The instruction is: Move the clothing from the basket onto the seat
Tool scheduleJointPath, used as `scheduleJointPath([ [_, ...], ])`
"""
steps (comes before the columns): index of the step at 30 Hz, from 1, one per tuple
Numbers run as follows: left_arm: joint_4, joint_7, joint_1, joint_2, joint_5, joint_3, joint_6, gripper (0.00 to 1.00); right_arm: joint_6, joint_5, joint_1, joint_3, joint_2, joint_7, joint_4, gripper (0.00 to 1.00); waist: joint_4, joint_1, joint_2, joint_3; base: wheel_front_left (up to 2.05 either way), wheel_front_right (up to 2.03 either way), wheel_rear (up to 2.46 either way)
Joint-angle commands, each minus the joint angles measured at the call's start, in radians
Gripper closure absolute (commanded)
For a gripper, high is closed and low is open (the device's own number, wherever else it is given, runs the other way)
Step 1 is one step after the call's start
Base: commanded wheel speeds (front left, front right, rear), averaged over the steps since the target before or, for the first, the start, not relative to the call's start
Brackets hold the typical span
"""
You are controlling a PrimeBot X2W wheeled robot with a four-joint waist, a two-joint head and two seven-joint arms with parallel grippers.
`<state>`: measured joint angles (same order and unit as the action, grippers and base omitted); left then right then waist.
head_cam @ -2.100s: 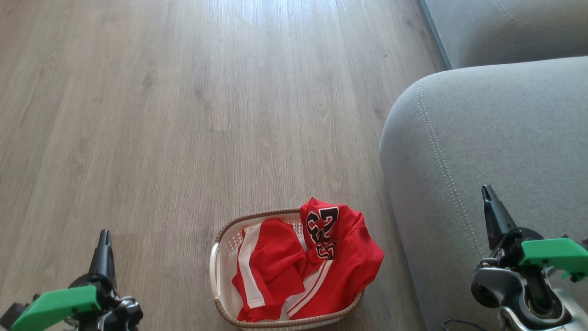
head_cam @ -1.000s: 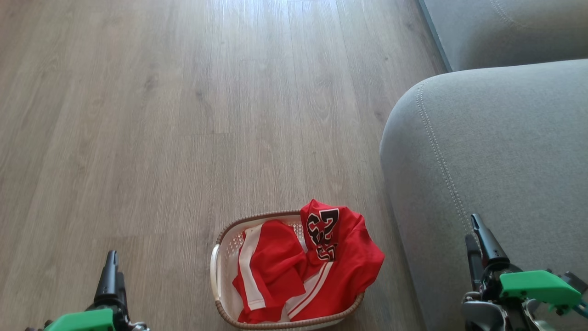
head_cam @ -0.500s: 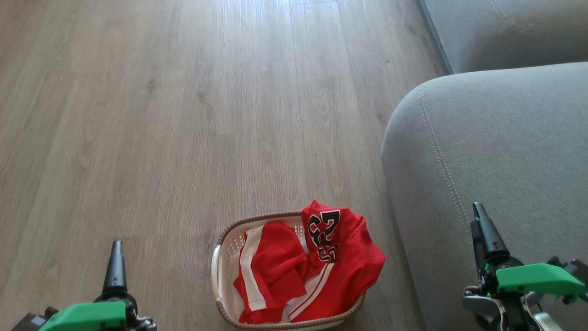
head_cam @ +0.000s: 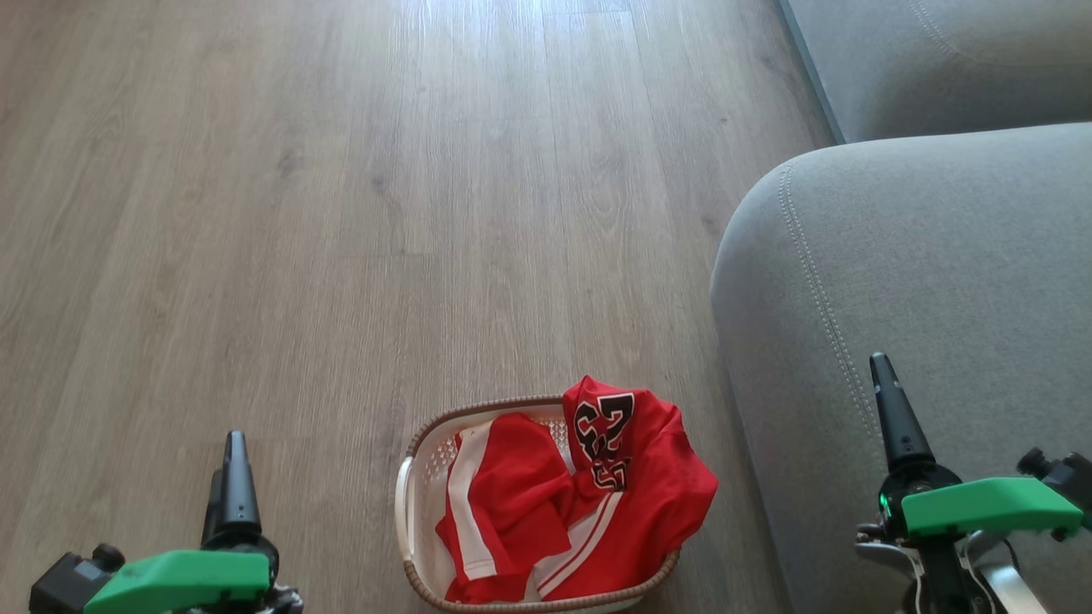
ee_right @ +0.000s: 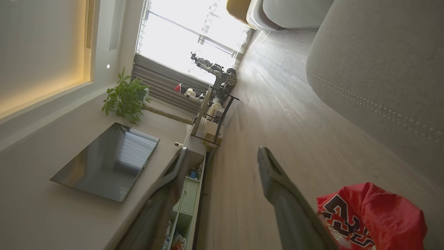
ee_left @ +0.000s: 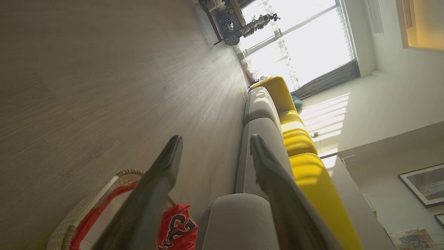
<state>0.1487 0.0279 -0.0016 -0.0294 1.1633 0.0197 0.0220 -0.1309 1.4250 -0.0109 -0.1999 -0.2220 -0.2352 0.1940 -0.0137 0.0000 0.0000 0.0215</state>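
Bare floor (head_cam: 299, 213) lies open left of and beyond the basket (head_cam: 429, 462). On its right the seat (head_cam: 896, 298) rises close, leaving a strip that looks narrow. The numbered jersey overhangs that right rim.

Seat (head_cam: 938, 256) cropped right; clothing (head_cam: 512, 503) hides basket (head_cam: 400, 512) floor.

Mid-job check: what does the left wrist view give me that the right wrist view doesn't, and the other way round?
Left wrist: the basket, yellow sofa cushions, a framed picture. Right wrist: a dark TV screen, a potted plant, a shelf unit. Both: the red numbered jersey, the grey sofa, wood floor, bright window.
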Motion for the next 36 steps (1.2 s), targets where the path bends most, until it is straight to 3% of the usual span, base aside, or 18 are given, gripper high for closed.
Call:
scheduleJointPath([
  [1, -0.04, 0.011, -0.021, -0.011, -0.045, -0.003, 0.005, 0.0, 0.0, -0.048, -0.029, 0.008, 0.003, -0.009, -0.044, 0.0, 0.0, 0.0, 0.0, 0.001, 0.0, 0.0, 0.0],
  [36, -0.014, 0.111, 0.017, -0.016, -0.561, 0.039, 0.027, 0.0, 0.0, -0.634, -0.003, 0.103, 0.079, -0.017, -0.023, 0.0, -0.008, 0.0, 0.0, 0.012, 0.0, 0.0, 0.0],
])
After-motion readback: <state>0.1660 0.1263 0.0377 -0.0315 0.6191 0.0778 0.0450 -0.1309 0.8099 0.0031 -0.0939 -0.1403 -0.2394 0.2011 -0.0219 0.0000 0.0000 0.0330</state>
